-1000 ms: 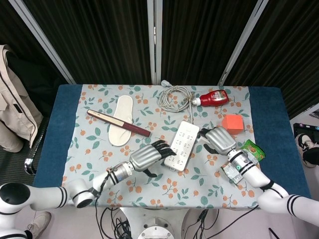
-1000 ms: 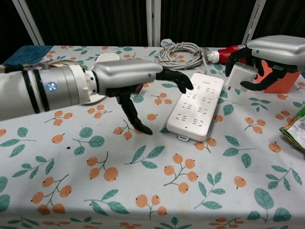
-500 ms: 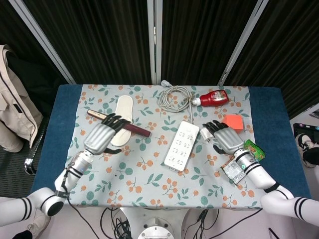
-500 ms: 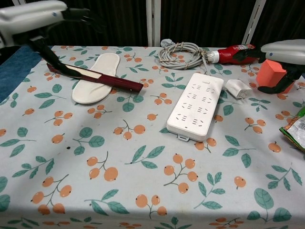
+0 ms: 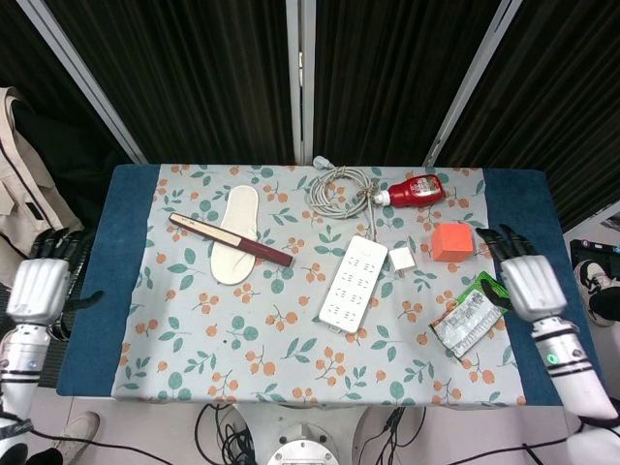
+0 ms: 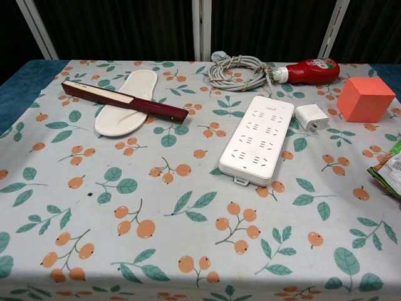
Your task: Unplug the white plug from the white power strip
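Observation:
The white power strip (image 5: pixel 352 282) (image 6: pixel 259 138) lies flat near the table's middle, its sockets bare. The white plug (image 5: pixel 401 259) (image 6: pixel 311 116) lies loose on the cloth just right of the strip's far end, apart from it. My left hand (image 5: pixel 41 285) hangs off the table's left edge with fingers spread and nothing in it. Over the blue right border, my right hand (image 5: pixel 520 278) is likewise spread and empty. Neither hand shows in the chest view.
A coiled white cable (image 5: pixel 339 188) and a ketchup bottle (image 5: pixel 412 190) lie at the back. An orange cube (image 5: pixel 450 241) stands right of the plug. A snack packet lies at the right. A white insole (image 5: pixel 232 232) and dark red stick (image 5: pixel 230 238) lie left.
My right hand let go of the plug, which now lies beside the strip, and drew back to the table's blue right border. My left hand swept from the strip to beyond the left edge.

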Tool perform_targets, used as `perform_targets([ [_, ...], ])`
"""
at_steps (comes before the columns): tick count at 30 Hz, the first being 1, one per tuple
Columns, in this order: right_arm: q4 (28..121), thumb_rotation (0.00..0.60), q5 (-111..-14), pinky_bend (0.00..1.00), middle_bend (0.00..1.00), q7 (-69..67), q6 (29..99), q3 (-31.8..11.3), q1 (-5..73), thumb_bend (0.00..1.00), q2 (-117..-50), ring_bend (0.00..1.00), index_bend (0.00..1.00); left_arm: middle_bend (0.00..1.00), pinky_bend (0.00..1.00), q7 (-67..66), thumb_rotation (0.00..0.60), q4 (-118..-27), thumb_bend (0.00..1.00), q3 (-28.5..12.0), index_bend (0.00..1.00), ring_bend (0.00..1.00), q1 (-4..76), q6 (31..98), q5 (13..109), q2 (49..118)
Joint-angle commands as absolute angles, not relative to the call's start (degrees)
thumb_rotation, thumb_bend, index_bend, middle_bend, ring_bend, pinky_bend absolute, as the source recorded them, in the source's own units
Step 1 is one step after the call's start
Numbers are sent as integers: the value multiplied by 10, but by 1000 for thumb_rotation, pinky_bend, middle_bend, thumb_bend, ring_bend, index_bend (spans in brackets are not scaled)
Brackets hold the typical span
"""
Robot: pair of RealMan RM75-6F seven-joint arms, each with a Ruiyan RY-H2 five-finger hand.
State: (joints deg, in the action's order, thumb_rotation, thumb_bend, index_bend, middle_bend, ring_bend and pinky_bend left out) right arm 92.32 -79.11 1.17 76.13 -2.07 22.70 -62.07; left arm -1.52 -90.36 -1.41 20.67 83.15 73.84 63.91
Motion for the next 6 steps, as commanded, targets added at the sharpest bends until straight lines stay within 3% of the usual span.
perform_targets([
  [1, 946, 600, -831, 154, 116, -26, 863, 8, 138, 327, -588, 0, 0, 178, 83, -10, 600, -924, 79, 4, 143, 94, 147, 898, 748, 618],
  [6, 937, 600, -871, 154, 121, -65, 921, 31, 83, 327, -593, 0, 0, 178, 80, -17, 600, -940, 75, 23, 143, 94, 93, 955, 782, 631],
])
